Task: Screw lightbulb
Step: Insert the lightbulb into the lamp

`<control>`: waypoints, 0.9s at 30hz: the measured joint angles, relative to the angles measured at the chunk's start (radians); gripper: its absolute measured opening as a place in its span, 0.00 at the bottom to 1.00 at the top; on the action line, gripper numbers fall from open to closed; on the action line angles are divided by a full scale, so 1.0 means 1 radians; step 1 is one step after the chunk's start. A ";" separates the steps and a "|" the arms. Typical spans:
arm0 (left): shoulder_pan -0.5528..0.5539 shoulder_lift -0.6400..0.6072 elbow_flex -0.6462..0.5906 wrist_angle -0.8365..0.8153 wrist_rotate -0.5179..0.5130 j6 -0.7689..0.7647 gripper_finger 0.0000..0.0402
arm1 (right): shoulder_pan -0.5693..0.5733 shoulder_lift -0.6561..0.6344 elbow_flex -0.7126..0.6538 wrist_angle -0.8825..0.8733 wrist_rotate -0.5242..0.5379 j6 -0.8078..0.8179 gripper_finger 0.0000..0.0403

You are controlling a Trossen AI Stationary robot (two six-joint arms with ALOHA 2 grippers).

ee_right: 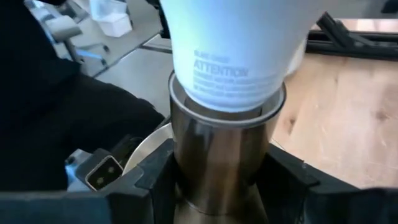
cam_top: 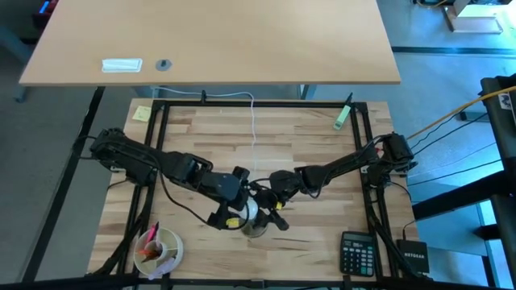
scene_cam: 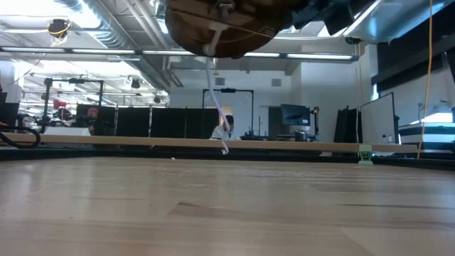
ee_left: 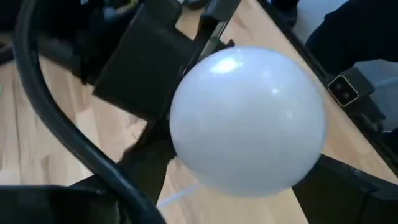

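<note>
The lightbulb (ee_right: 233,56) stood with its tapered neck down inside the silvery socket (ee_right: 224,168), held up in the air above the front middle of the wooden surface (cam_top: 322,153). In the high view the two arms met over it. The right pincer (ee_right: 224,186) was clamped on the socket's metal barrel, one dark finger on each side, holding it steady. The left pincer (cam_top: 239,211) sat at the globe (ee_left: 249,121), and its fingers seemed to stand apart from the glass, though the wrist view was so filled by the bulb that I could not tell whether a pad touched it.

The risks, as I judged them:

- If the thread had caught only partly, a bulb let go by the left pincer could lean in the socket, and the next turn could cross the thread or jam it.
- If the left pincer closed off-centre on the smooth round globe, it could slip round the glass without turning it, or push the bulb sideways.
- A sideways push would load the right grip; the polished barrel could twist or slide between those fingers, and the socket could tip.
- The thin white cord (cam_top: 255,133) hung through the air from the socket toward the back, and a drag on it could tug the socket.
</note>
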 joint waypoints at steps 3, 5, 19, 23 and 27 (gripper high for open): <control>0.000 -0.001 0.013 -0.043 -0.007 -0.032 0.75 | -0.001 0.000 0.000 0.000 0.021 0.001 0.44; 0.000 -0.009 0.013 -0.060 -0.009 -0.055 0.75 | -0.001 0.000 0.000 -0.003 0.031 0.001 0.44; -0.003 -0.091 0.017 -0.258 -0.105 -0.297 0.75 | 0.000 0.003 -0.004 -0.013 0.085 -0.003 0.44; -0.026 -0.095 0.012 -0.326 -0.140 -0.412 0.75 | 0.000 0.003 -0.004 -0.035 0.149 -0.016 0.44; -0.065 -0.100 -0.014 -0.346 -0.182 -0.512 0.75 | 0.000 0.005 -0.005 -0.082 0.270 -0.026 0.44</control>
